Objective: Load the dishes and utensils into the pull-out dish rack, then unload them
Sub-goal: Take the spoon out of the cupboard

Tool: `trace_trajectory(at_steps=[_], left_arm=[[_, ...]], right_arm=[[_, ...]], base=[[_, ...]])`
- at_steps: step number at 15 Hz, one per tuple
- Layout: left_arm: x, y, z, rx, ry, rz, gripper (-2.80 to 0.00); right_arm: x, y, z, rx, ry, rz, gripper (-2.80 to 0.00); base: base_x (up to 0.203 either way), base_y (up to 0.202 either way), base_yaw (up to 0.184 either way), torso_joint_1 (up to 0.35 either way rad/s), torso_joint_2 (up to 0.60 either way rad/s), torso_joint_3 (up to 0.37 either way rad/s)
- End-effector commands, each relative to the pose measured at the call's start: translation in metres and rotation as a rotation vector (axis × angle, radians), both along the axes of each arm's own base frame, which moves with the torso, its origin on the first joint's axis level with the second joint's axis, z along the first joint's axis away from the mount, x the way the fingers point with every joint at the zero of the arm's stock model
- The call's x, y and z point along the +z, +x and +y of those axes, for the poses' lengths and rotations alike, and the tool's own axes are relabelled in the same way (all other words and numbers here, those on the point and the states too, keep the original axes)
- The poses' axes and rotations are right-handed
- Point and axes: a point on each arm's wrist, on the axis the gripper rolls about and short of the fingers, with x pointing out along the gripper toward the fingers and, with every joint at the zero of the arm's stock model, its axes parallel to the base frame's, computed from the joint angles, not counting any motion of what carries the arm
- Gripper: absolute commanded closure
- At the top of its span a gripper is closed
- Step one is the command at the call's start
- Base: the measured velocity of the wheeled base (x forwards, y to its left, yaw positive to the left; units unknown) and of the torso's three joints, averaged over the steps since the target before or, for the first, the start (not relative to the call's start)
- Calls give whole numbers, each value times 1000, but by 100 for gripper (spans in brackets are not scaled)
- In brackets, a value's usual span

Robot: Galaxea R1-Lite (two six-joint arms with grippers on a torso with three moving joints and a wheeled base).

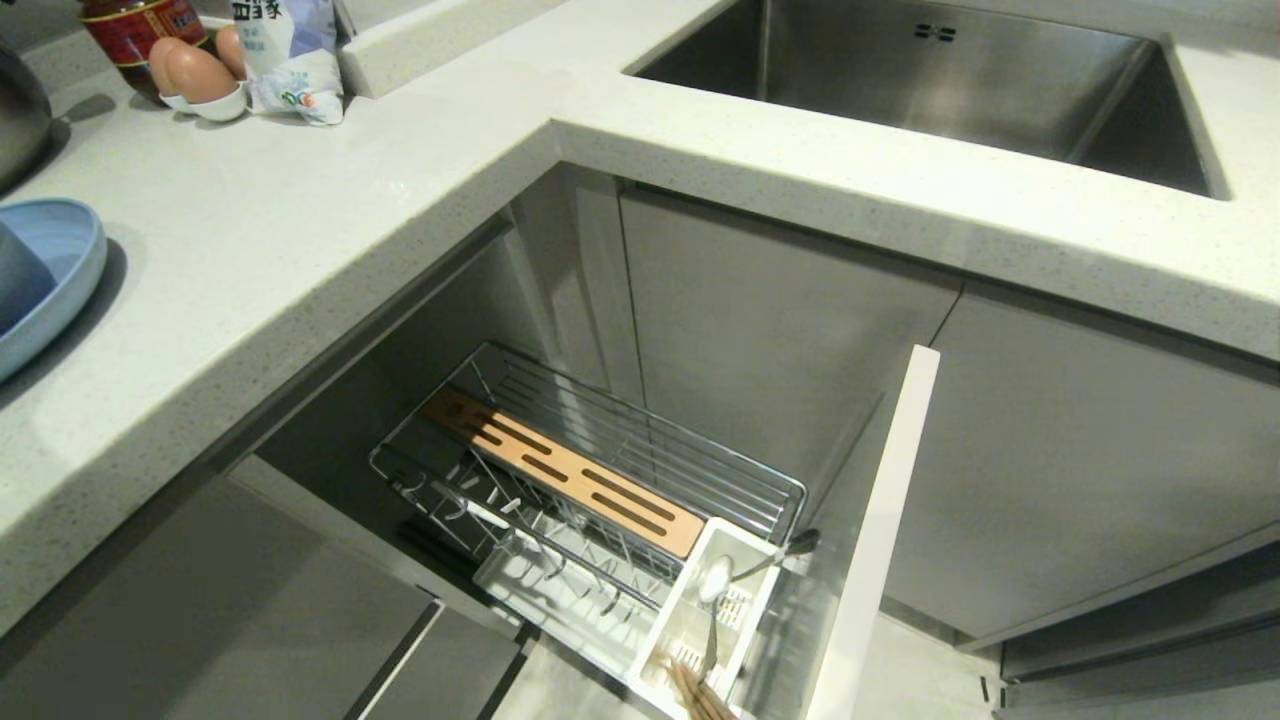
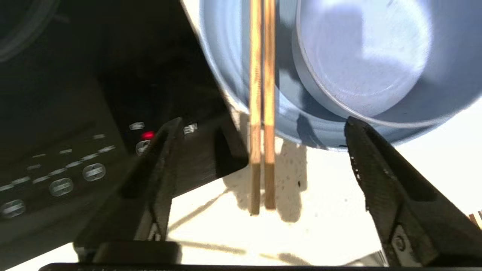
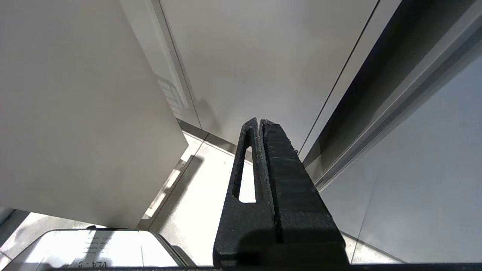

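My left gripper [image 2: 261, 121] is open over the white counter, out of the head view. Between its spread fingers, touching neither, lie two wooden chopsticks [image 2: 263, 94], resting across the rim of the pale blue plate [image 2: 226, 56] with their ends over the counter. The blue bowl [image 2: 361, 56] sits in that plate. In the head view, plate [image 1: 70, 270] and bowl [image 1: 20, 275] are at the counter's left edge. The pull-out dish rack [image 1: 640, 440] stands open below; its caddy holds a metal spoon [image 1: 745, 570] and wooden sticks [image 1: 697, 697]. My right gripper [image 3: 260, 122] is shut and empty near the cabinet fronts.
A black cooktop [image 2: 75, 113] with a red light borders the plate. The steel pot [image 1: 20, 110], eggs [image 1: 195, 75], a jar and a bag [image 1: 290, 60] stand at the counter's back. The steel sink [image 1: 950, 90] is at the far right. The rack's white front panel [image 1: 880, 530] juts out.
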Motion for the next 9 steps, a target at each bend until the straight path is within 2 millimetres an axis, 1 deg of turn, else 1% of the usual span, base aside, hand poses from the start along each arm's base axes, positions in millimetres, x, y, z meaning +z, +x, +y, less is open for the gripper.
trace_trajectory(at_steps=[1, 2, 4, 6, 8, 9], left_arm=[[6, -24, -16, 9, 57, -78, -280], [12, -31, -20, 11, 102, -143, 0], [28, -38, -25, 2, 179, -262, 0], [46, -38, -25, -37, 227, -357, 0], [67, -30, -23, -111, 233, -466, 0], [76, -23, -21, -154, 194, -526, 0]], right_arm=[[0, 0, 0, 1, 0, 0, 0], [0, 0, 0, 1, 0, 0, 0], [0, 0, 0, 1, 0, 0, 0], [0, 0, 0, 0, 0, 0, 0], [0, 0, 0, 0, 0, 0, 0], [0, 0, 0, 0, 0, 0, 0]], base=[[0, 0, 0, 0, 0, 0], [0, 0, 0, 0, 0, 0], [0, 0, 0, 0, 0, 0], [0, 0, 0, 0, 0, 0], [0, 0, 0, 0, 0, 0], [0, 0, 0, 0, 0, 0]])
